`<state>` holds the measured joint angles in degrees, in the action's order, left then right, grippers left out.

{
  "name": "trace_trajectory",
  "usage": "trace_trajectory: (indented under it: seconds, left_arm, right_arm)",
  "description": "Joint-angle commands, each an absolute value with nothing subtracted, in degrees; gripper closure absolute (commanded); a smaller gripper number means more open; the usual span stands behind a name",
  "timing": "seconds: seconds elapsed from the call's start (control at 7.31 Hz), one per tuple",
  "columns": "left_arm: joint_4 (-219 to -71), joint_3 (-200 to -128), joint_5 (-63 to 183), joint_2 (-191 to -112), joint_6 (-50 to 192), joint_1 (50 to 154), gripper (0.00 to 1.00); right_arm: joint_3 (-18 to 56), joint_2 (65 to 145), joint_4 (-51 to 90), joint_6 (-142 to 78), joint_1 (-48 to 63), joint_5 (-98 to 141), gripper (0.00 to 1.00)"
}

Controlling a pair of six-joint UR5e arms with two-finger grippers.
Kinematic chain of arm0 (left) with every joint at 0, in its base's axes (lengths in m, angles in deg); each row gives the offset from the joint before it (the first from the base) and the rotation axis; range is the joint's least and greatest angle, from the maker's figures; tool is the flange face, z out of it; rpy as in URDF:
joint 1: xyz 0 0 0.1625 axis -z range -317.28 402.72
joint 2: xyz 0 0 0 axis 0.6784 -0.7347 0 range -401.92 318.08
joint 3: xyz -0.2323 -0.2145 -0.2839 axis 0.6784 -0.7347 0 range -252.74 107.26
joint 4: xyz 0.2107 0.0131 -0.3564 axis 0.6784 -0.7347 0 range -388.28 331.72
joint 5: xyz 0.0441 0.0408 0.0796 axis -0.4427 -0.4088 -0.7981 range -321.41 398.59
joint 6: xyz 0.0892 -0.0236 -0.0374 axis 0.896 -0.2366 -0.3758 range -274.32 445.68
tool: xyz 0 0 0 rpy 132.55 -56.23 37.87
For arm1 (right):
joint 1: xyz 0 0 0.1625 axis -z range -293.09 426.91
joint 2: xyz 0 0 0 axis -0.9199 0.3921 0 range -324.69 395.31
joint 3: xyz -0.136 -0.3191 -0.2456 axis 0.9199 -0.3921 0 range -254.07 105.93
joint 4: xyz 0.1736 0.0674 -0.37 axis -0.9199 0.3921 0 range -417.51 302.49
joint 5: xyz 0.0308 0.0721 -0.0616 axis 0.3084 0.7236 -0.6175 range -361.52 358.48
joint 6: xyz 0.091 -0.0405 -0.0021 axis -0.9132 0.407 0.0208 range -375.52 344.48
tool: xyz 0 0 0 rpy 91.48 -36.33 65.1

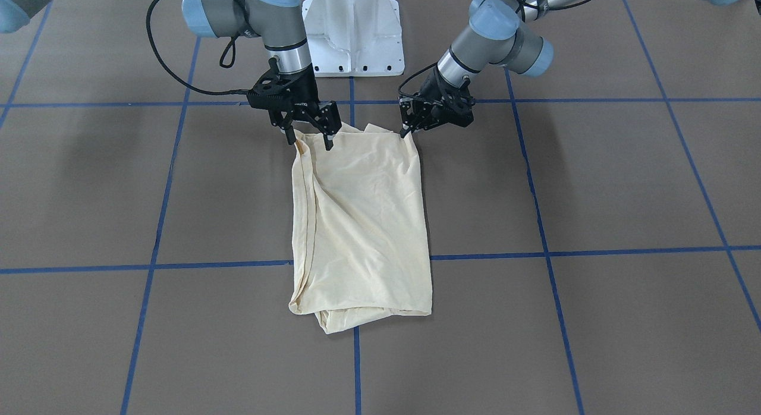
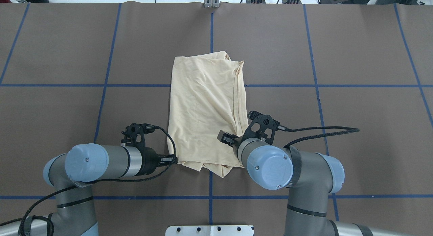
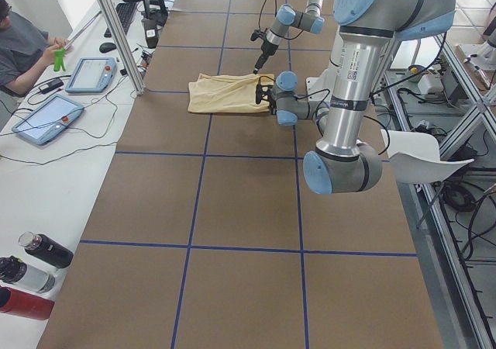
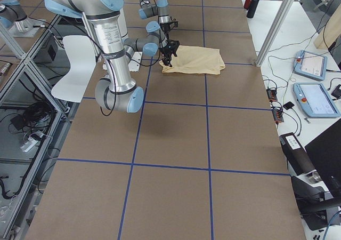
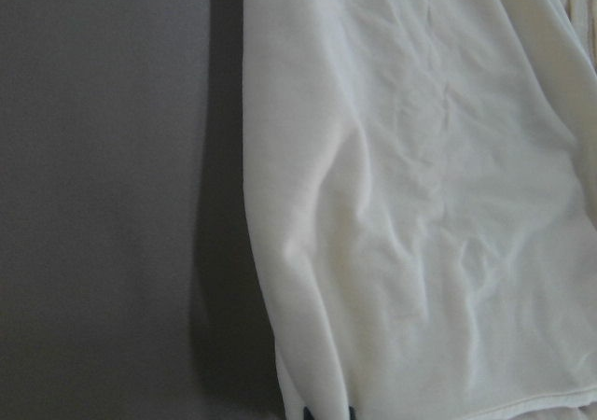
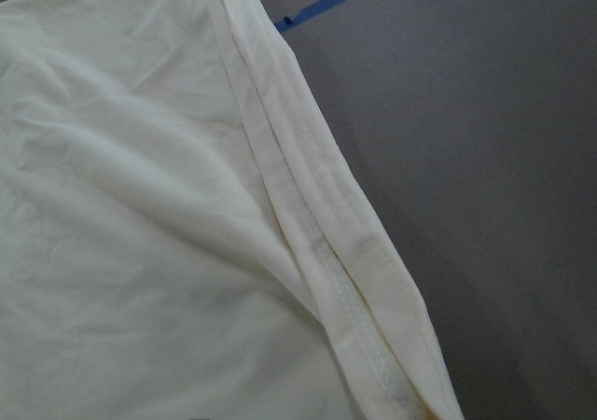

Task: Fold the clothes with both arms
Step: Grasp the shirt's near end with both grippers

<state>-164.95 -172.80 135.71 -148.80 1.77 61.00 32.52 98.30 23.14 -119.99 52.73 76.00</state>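
The clothes are one pale cream-yellow shirt point(image 1: 362, 225) point(image 2: 203, 107), folded into a long rectangle on the brown table; no print shows. My left gripper point(image 1: 406, 131) point(image 2: 173, 159) is at the shirt's near corner on my left side, fingers pinched together on the edge of the cloth point(image 5: 420, 205). On the other near corner, my right gripper point(image 1: 310, 140) stands open, its two fingers straddling the stitched hem point(image 6: 326, 252). The side views show the shirt point(image 3: 225, 93) point(image 4: 194, 60) small, in front of both arms.
The white pedestal base point(image 1: 354, 34) stands just behind the grippers. Blue tape lines point(image 2: 211, 33) divide the brown table into squares. Beside the table, a seated person point(image 3: 19, 46) is at a bench with tablets point(image 3: 46, 116) and bottles point(image 3: 31, 271).
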Motion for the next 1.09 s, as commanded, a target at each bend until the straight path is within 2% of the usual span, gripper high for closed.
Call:
trace_trajectory:
  seconds: [0.0, 0.27, 0.41, 0.96]
  left_arm:
    - [-165.0, -172.9, 135.6, -148.8, 1.7, 61.0, 1.00]
    - [-165.0, -172.9, 135.6, -148.8, 1.7, 61.0, 1.00]
    - [-165.0, -172.9, 135.5, -148.9, 1.7, 61.0, 1.00]
    - [-165.0, -172.9, 135.3, -148.8, 1.7, 61.0, 1.00]
  right_arm:
    - [30.6, 97.1, 23.8, -124.9, 55.2, 73.9, 0.10]
    - [27.8, 95.5, 23.6, -127.3, 55.7, 73.3, 0.23]
    - [27.8, 95.6, 23.7, -127.8, 55.9, 73.2, 0.26]
    - [27.8, 96.2, 24.0, -127.8, 57.9, 73.3, 0.20]
